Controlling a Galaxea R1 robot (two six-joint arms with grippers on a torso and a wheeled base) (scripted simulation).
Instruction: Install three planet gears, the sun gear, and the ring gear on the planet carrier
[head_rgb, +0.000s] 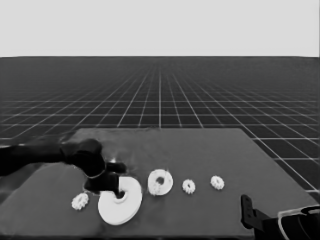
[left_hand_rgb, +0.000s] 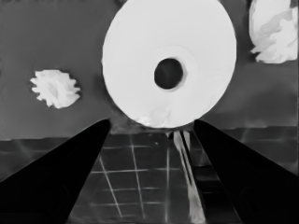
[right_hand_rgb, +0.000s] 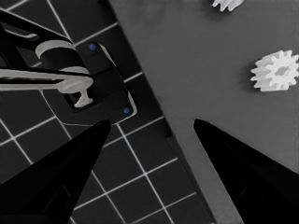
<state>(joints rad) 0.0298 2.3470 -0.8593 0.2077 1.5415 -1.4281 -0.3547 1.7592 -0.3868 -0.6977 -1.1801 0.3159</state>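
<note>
White and flat, the larger round part (head_rgb: 120, 201) lay at the table's (head_rgb: 210, 150) near left, directly under the left gripper (head_rgb: 106, 181), whose fingers stood spread and empty above it. One gear (head_rgb: 80, 201) sat just beside it. The right gripper (right_hand_rgb: 152, 128) waited open past the table's corner.

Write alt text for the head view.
The left gripper hovers over the larger round part at the table's left front. A row runs rightward: the smaller round part, then two gears; another gear lies far left. The right gripper is parked bottom right.
</note>
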